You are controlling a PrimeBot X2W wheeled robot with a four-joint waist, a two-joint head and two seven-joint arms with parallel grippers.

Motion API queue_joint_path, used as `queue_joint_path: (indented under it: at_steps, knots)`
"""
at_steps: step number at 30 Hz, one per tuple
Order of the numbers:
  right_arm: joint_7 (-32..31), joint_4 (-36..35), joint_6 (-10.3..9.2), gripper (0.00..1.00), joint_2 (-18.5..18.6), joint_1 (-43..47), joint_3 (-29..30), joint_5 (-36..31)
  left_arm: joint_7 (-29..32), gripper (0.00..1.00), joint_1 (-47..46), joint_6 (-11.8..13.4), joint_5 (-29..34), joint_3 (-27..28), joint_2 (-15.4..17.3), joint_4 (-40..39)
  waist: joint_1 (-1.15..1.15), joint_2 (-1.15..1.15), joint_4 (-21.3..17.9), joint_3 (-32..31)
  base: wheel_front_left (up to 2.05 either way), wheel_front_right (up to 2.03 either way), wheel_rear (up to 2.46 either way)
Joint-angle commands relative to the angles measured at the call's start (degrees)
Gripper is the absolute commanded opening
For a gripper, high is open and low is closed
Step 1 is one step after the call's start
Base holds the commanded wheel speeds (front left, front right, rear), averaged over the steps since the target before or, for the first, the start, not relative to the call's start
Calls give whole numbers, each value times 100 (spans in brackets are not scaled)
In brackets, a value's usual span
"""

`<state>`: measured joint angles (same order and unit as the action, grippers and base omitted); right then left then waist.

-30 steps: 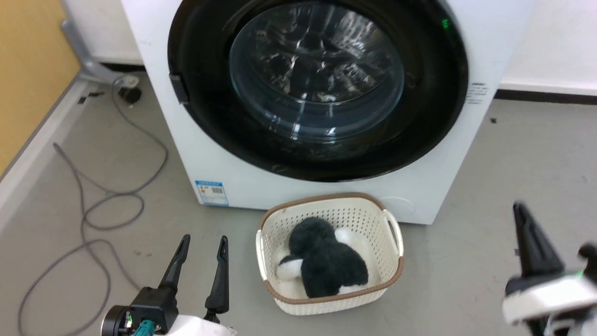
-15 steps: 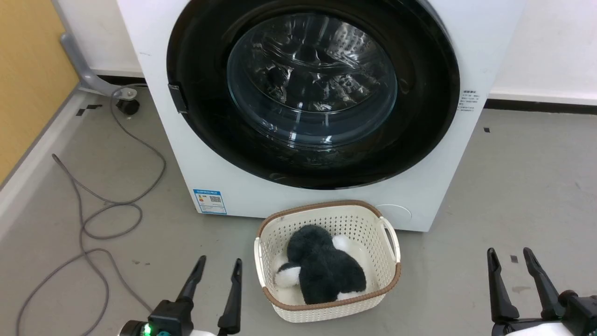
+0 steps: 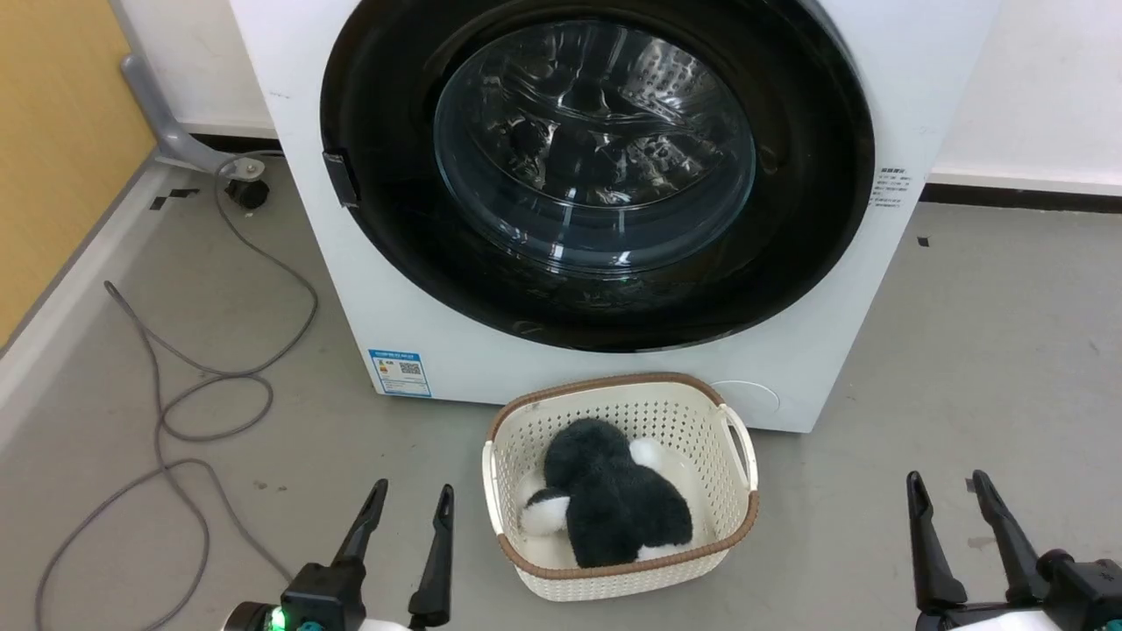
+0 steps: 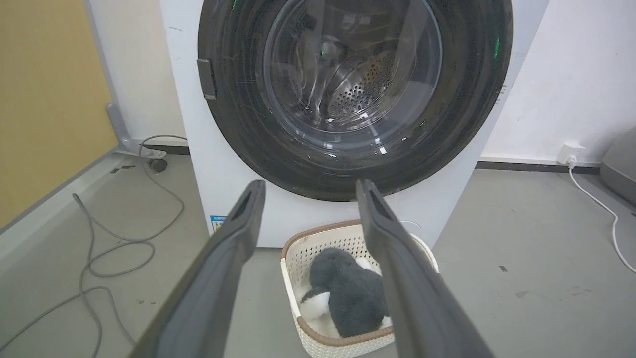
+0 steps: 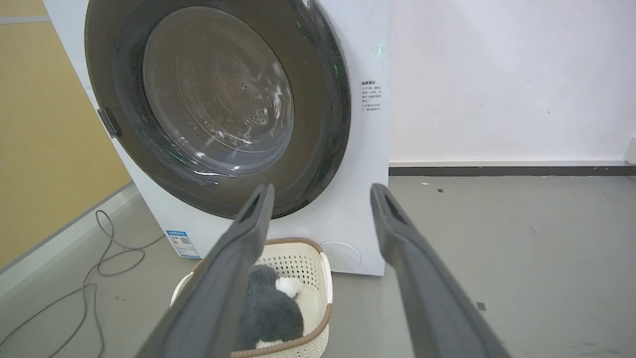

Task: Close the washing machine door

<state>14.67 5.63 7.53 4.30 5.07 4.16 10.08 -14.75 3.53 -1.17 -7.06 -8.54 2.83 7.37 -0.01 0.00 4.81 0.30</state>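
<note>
A white front-loading washer [image 3: 386,289] stands on a grey floor [image 3: 964,350] against a white wall [image 3: 1034,88]. Its round black door [image 3: 806,219] lies flat against the front panel, and the clear glass bowl at its centre shows the perforated steel drum [image 4: 357,89] behind it. A small latch tab [image 3: 340,178] sits on the door's left edge in the head view. Directly before the washer, just below the door's lower rim, a cream perforated basket [image 3: 741,517] with a brown rim rests on the floor and holds 1 dark grey and white plush toy [image 3: 614,517]. A grey cable [image 3: 175,412] loops across the floor left of the washer, near a yellow wall [image 3: 53,131]. The robot's 2 grippers hang low on either side of the basket, well apart from the door. The left gripper [image 3: 414,486] and the right gripper [image 3: 947,476] are each spread, with nothing between the fingers. A small blue sticker [image 3: 399,372] marks the washer's lower left corner.
</note>
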Motion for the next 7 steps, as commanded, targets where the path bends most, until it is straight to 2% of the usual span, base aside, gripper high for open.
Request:
queue_joint_path:
  at_steps: [1,7]
  knots:
    - [-3,-1,0,0,0,-2,0,1,6,0,-1,-1,-8,1,0,-6,1,0,1,3,0,0,0]
    - [-36,-14,0,0,-2,-14,-7,-21,44,0,-9,2,8,23,0,-13,1,0,-11,3,0,0,0]
